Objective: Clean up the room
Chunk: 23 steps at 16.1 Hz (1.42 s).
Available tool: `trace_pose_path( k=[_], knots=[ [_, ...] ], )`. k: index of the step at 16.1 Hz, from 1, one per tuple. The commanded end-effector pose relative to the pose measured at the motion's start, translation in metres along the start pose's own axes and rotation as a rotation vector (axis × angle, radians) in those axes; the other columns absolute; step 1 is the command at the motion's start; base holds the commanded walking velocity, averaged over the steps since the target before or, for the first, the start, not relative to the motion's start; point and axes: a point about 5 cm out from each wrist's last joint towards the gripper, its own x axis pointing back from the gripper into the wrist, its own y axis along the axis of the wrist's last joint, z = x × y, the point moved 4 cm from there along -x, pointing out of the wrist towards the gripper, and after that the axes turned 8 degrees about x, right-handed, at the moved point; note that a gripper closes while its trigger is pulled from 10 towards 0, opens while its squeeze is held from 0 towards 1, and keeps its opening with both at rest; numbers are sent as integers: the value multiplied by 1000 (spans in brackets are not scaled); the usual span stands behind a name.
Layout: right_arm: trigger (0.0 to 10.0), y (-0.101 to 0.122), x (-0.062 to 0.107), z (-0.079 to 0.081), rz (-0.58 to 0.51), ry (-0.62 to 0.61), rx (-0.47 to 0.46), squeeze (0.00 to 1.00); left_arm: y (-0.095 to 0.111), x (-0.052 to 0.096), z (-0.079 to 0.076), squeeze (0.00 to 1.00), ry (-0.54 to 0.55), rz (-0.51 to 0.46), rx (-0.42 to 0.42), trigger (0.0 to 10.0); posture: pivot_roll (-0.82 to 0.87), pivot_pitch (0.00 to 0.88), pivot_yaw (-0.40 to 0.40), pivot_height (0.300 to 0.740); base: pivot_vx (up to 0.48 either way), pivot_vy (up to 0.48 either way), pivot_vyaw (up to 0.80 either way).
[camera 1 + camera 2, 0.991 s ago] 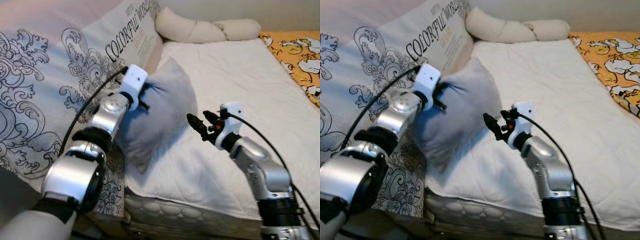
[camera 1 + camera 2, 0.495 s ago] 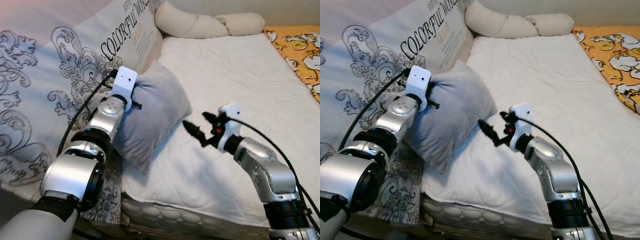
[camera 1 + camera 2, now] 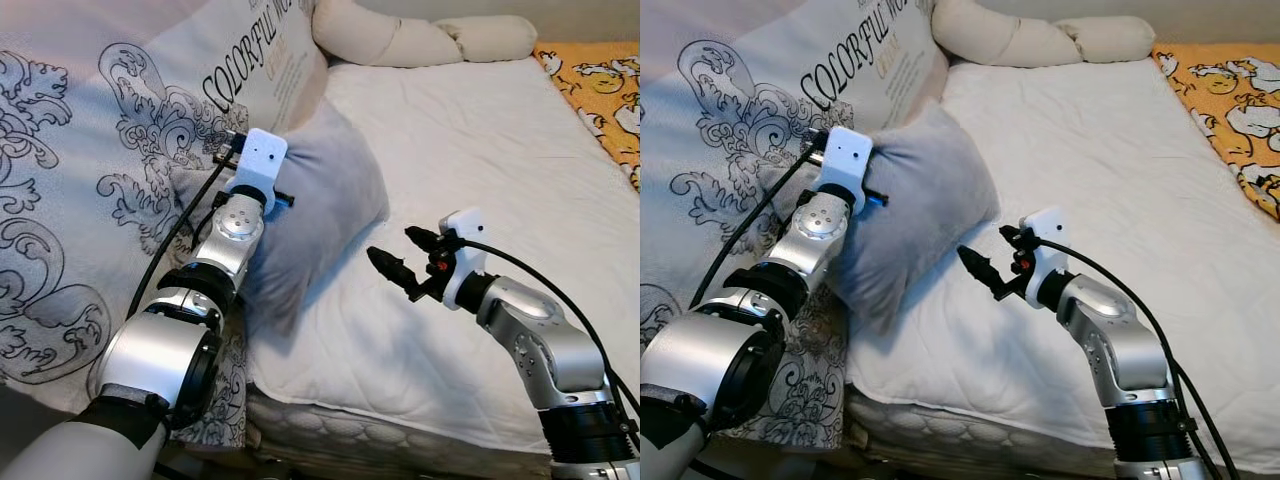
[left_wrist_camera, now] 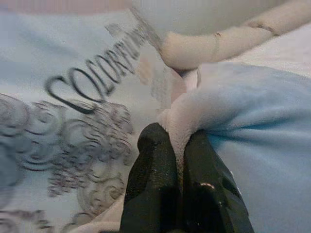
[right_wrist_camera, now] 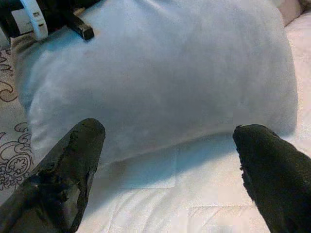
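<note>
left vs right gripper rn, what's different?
Left gripper is shut on the grey pillow, pinching its edge by the patterned duvet. Right gripper is open and holds nothing, its fingers spread above the white mattress, pointed at the pillow. Both have black fingers.

A bed with a white quilted mattress cover [image 3: 500, 150] is lying under soft light, a pale wall [image 3: 590, 8] standing behind it.
</note>
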Motion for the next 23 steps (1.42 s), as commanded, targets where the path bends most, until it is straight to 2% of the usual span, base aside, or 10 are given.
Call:
trace_pose_path(
  k=[1, 4, 6, 9, 11, 13, 15, 16, 20, 23],
  knots=[
    [10000, 7, 1, 2, -15, 14, 12, 1000, 32, -6, 8, 0, 55, -125, -3, 10000, -111, 0, 102, 740, 0, 0, 0],
    [10000, 6, 2, 8, -14, 46, 9, 1000, 25, -3, 13, 0, 132, -120, -11, 10000, -111, 0, 98, 740, 0, 0, 0],
    [10000, 6, 4, 10, -15, 60, 9, 1000, 19, 0, 13, 0, 181, -116, -55, 10000, -113, 0, 97, 740, 0, 0, 0],
    [10000, 5, 5, 12, -10, 72, 10, 1000, 2, 5, 0, 0, 147, -49, -69, 10000, -119, 0, 97, 740, 0, 0, 0],
    [10000, 4, 4, 16, -7, 93, 6, 1000, -22, 11, 4, 0, 185, 52, -85, 10000, -119, 0, 95, 740, 0, 0, 0],
    [10000, 4, 5, 20, -8, 116, -2, 1000, -29, 14, 7, 0, 204, 84, -89, 10000, -114, 0, 92, 740, 0, 0, 0],
    [10000, 6, 9, 31, -32, 203, -17, 1000, -36, 16, 10, 306, 211, 110, -98, 10000, -98, 0, 83, 740, 0, 0, 0],
    [10000, 8, 12, 31, -52, 224, -2, 1000, -35, 15, 11, 1000, 203, 103, -97, 10000, -95, 0, 81, 740, 0, 0, 0],
    [10000, 10, 18, 26, -84, 240, -8, 1000, -27, 13, 16, 1000, 168, 66, -3, 10000, -70, 0, 68, 740, 0, 0, 0],
    [10000, 9, 21, 21, -96, 221, -83, 1000, -18, 16, 25, 1000, 151, -13, 96, 10000, -43, 0, 54, 740, 0, 0, 0]
  ],
)
